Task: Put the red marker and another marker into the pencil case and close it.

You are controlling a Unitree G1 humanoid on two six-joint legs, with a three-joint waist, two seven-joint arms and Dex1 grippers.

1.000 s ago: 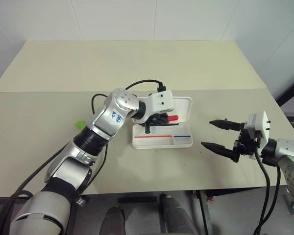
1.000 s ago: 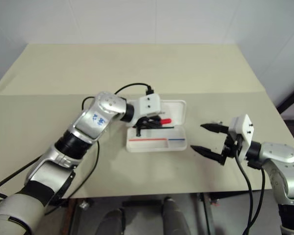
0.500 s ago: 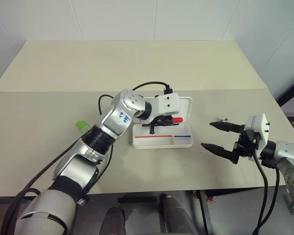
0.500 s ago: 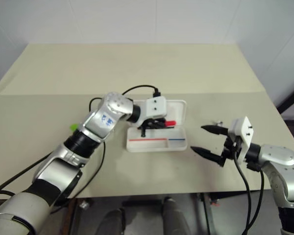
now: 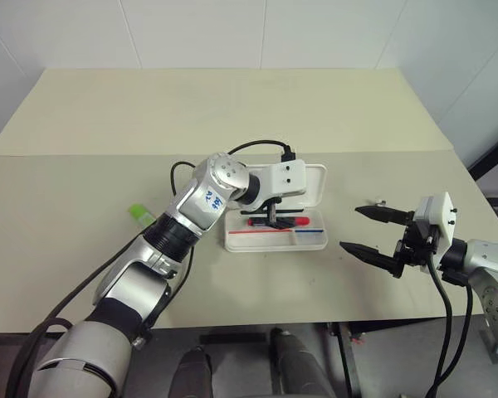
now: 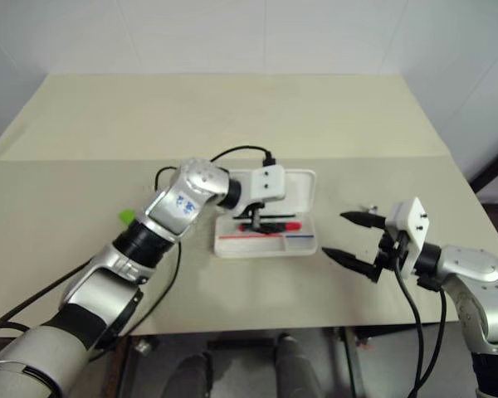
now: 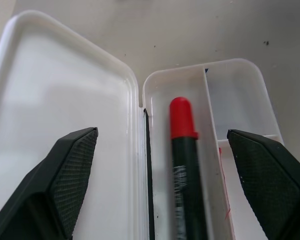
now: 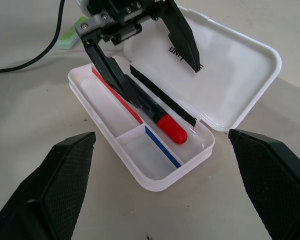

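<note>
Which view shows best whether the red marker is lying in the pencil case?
The right wrist view: the red marker lies in the open pencil case, between the open left gripper fingers. Left wrist view shows its cap end; head views show it small.

A plain test room or lab: bare beige table (image 5: 232,108) set against white panelled walls (image 5: 191,33).

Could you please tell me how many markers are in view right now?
2. The red marker lies inside the open pencil case. The light-green marker lies on the table, beside the left arm.
</note>
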